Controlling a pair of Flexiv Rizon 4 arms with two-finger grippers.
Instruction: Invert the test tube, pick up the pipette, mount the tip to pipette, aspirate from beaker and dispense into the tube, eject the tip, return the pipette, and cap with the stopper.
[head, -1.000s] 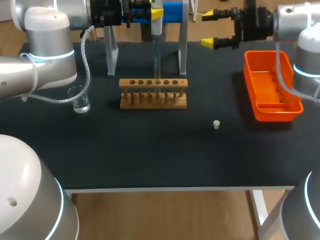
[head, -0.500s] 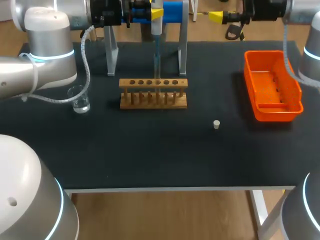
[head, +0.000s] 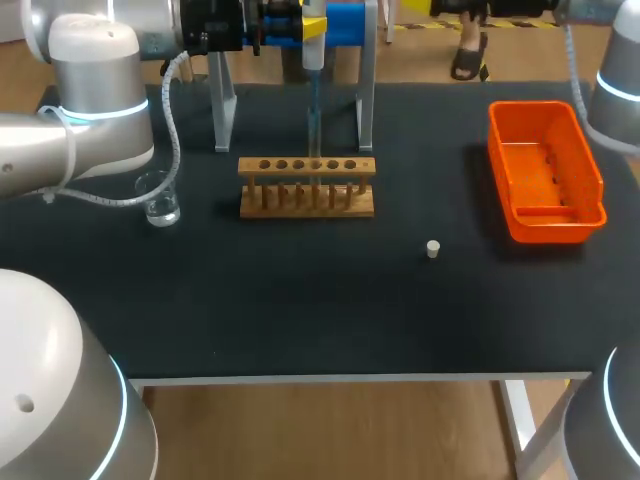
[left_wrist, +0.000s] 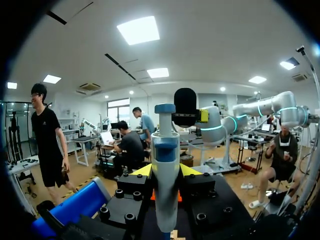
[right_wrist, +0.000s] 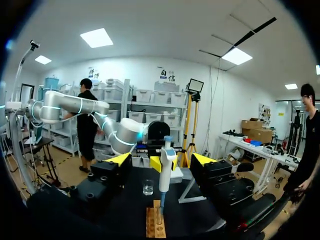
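Two grippers to report. L gripper (left_wrist: 166, 171) is clenched on the pipette (left_wrist: 165, 200): in the L wrist view both yellow tips press its white-and-blue body, one from each side. From the head cam I see the pipette held upright over the far part of the table (head: 300, 310), btwn the legs of the metal stand (head: 222, 100). Its thin lower end points down at the wooden rack (head: 307, 190).

R gripper (right_wrist: 162, 159) is released: yellow tips wide apart, nothing btwn them. It sits off past the table's far R side, w/ the pipette, rack and L arm ahead of it in its own wrist view.

The test tube (right_wrist: 159, 216) stands upright in the rack, directly under the pipette's end. Can't tell if the tip is inside the tube or just above it.

The beaker (head: 158, 197) stands L of the rack, apart from it, w/ a little clear liquid at the bottom. The stopper (head: 433, 249) lies alone on the table, nearer me than the rack and to its R, short of the orange bin (head: 548, 228) at the R side.
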